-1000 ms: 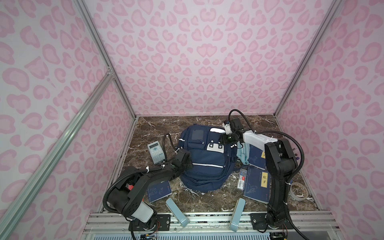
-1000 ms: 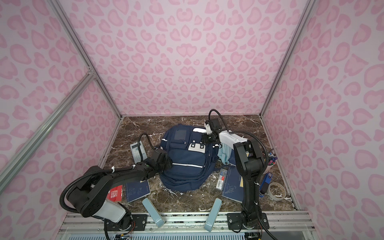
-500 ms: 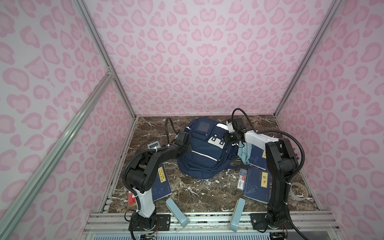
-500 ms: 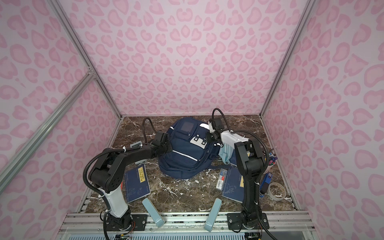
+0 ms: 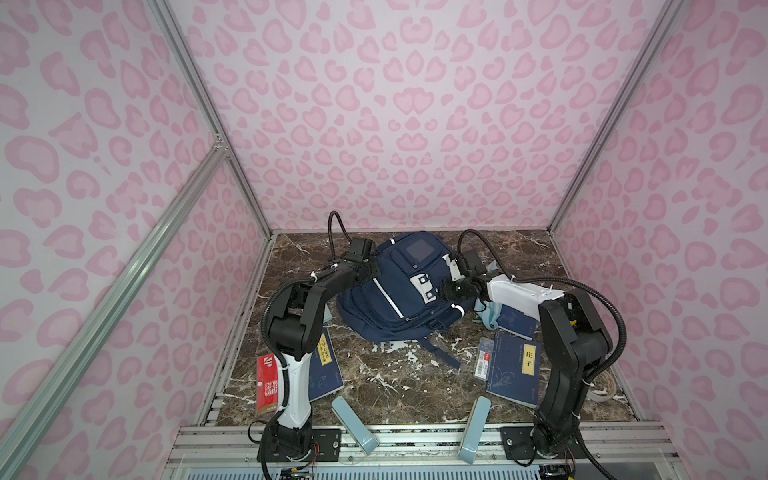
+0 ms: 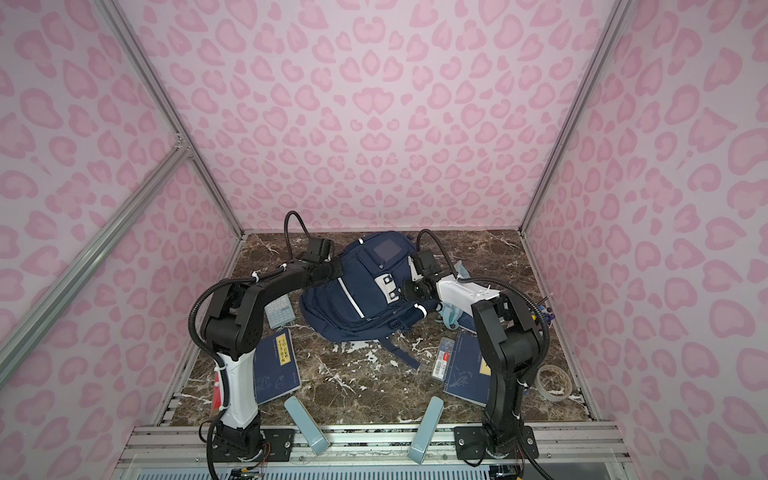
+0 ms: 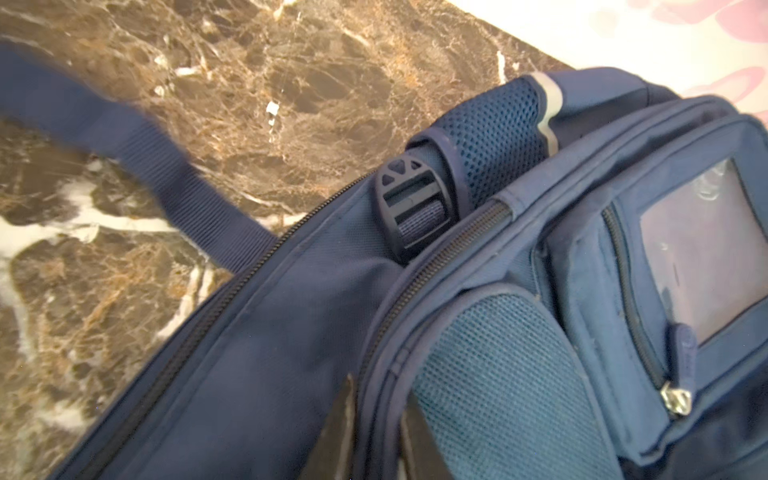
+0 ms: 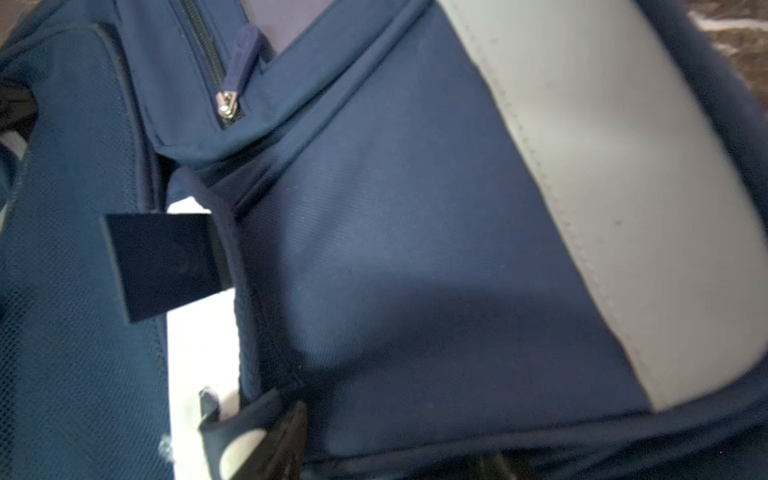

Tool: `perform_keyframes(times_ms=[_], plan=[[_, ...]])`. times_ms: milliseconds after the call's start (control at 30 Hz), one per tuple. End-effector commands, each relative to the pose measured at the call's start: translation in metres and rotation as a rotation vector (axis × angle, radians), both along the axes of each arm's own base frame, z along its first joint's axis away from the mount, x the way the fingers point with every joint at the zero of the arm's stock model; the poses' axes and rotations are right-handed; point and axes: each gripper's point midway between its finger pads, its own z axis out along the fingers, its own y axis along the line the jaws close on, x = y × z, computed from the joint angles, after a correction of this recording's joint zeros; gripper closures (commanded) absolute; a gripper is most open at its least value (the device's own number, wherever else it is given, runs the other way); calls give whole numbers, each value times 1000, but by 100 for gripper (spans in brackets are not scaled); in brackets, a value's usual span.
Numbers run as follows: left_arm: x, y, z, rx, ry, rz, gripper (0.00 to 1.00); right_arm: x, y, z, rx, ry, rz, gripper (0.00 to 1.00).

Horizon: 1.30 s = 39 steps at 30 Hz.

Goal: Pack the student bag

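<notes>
The student bag (image 5: 395, 291) (image 6: 357, 291) is a navy-blue backpack lying front-up at the back middle of the marble floor. My left gripper (image 5: 373, 270) (image 6: 337, 271) is at its rear left edge. In the left wrist view this gripper (image 7: 378, 424) is shut on a raised zip seam of the bag (image 7: 291, 353), one finger on each side. My right gripper (image 5: 444, 291) (image 6: 405, 290) presses against the bag's right side by the white patch (image 5: 424, 286). In the right wrist view its jaws (image 8: 388, 453) stand wide apart, open, with the bag's fabric (image 8: 415, 208) bulging between them.
A light-blue pouch (image 5: 490, 318) and blue books (image 5: 515, 368) lie under the right arm. Another blue book (image 5: 328, 370), a calculator (image 6: 279, 311) and a red packet (image 5: 268, 382) lie by the left arm. A tape roll (image 6: 552, 382) sits at the front right. The bag's strap (image 5: 440, 353) trails forward.
The bag has slid toward the back wall and turned. My left arm swung from the bag's front left to its rear left and closed on the seam. The right jaws have widened.
</notes>
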Motion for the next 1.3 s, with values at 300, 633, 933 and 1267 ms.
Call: perform_keyframes(times_ms=[300,633,933,1267], plan=[[-65,23,131,-104,-263,18,22,-66,-13,37,-193,-41,223,28],[-213,-12,74,-258,-124,-112,33,-110,25,1,-374,-55,553,28],[-212,4,12,-308,-70,-23,48,-143,93,-40,-201,121,629,41],[-139,53,36,-156,-149,71,54,-143,95,-5,-318,0,698,35]])
